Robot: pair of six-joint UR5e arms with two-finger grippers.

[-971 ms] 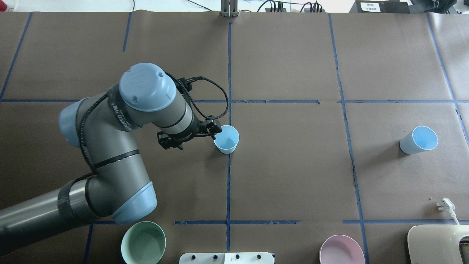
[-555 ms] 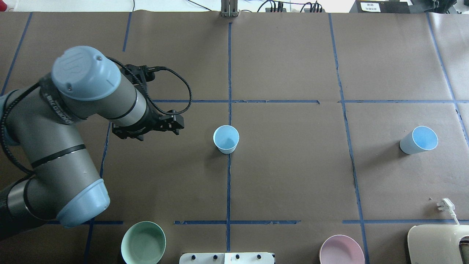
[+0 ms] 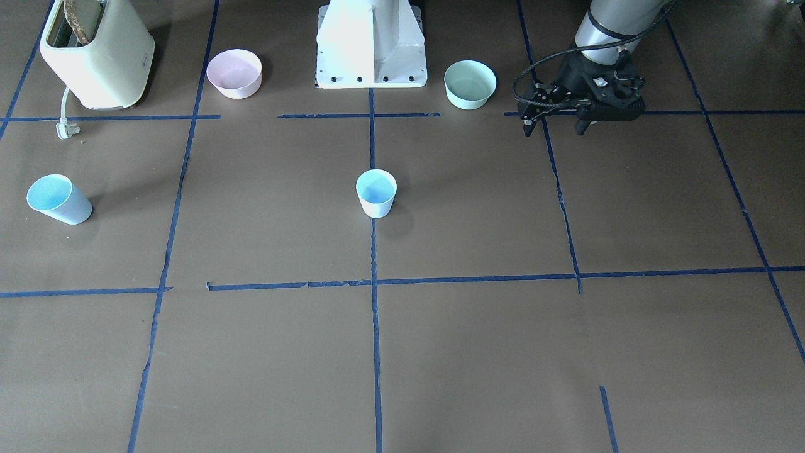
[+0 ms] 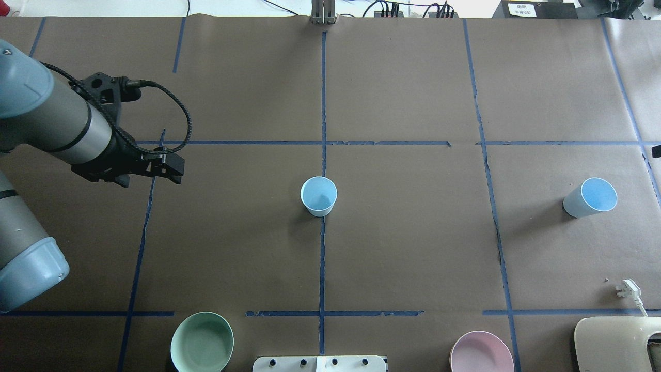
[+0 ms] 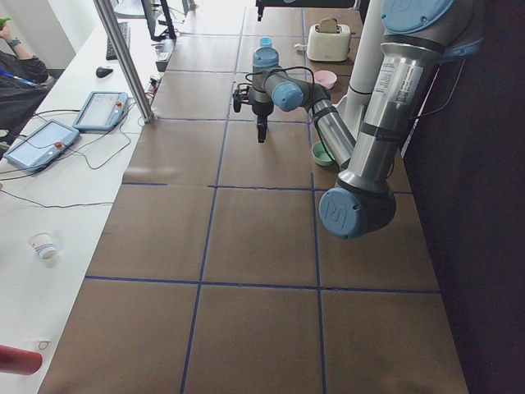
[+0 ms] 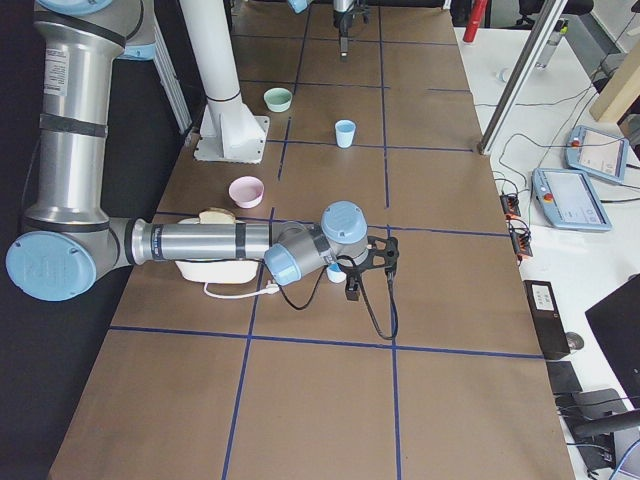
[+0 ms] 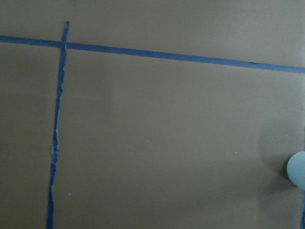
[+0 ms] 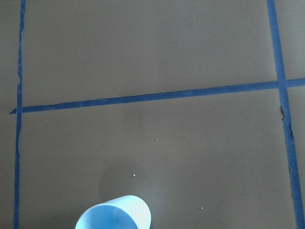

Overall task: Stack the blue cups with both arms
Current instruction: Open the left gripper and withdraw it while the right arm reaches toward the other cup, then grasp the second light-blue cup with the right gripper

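One blue cup (image 4: 318,196) stands upright at the table's centre, on the middle tape line; it also shows in the front view (image 3: 376,193) and at the left wrist view's right edge (image 7: 296,169). The second blue cup (image 4: 588,197) stands far right (image 3: 58,199) and shows at the bottom of the right wrist view (image 8: 114,214). My left gripper (image 4: 173,168) is empty, jaws apart, well left of the centre cup (image 3: 553,126). My right gripper (image 6: 352,290) hangs beside the second cup; I cannot tell whether it is open.
A mint-green bowl (image 4: 202,342) and a pink bowl (image 4: 481,353) sit near the robot's edge, either side of the white pedestal (image 3: 371,44). A cream toaster (image 4: 617,343) with a loose plug (image 4: 627,289) stands at the near right corner.
My left gripper has moved away from the centre cup and drawn back far to the left. The cup stays upright where it was. The right cup has not moved.
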